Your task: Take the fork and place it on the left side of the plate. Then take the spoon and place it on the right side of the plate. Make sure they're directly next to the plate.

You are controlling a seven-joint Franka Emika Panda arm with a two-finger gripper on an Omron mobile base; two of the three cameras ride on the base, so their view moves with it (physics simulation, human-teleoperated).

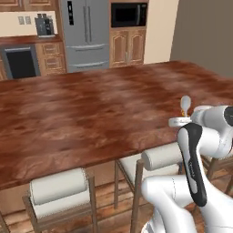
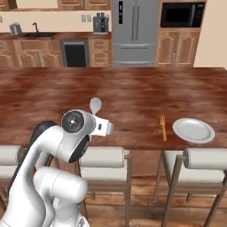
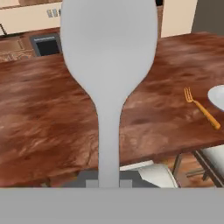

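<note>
The claw (image 3: 108, 183) is gripping the spoon (image 2: 95, 105) by its handle (bowl pointing up) above the wooden counter (image 2: 133, 95), while the fork (image 2: 163, 127) is lying just left of the plate (image 2: 193, 130)

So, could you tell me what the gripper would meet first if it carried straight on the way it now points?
Probably the wooden counter. The gripper, shut on the spoon, looks along and slightly down over it, well left of the fork and plate. Depth is unclear.

The table (image 2: 133, 93) was glossy reddish wood with strong grain. The spoon (image 3: 109, 65) looked matt, smooth grey; the fork (image 2: 163, 127) plain orange; the plate (image 2: 193, 130) smooth pale grey.
</note>
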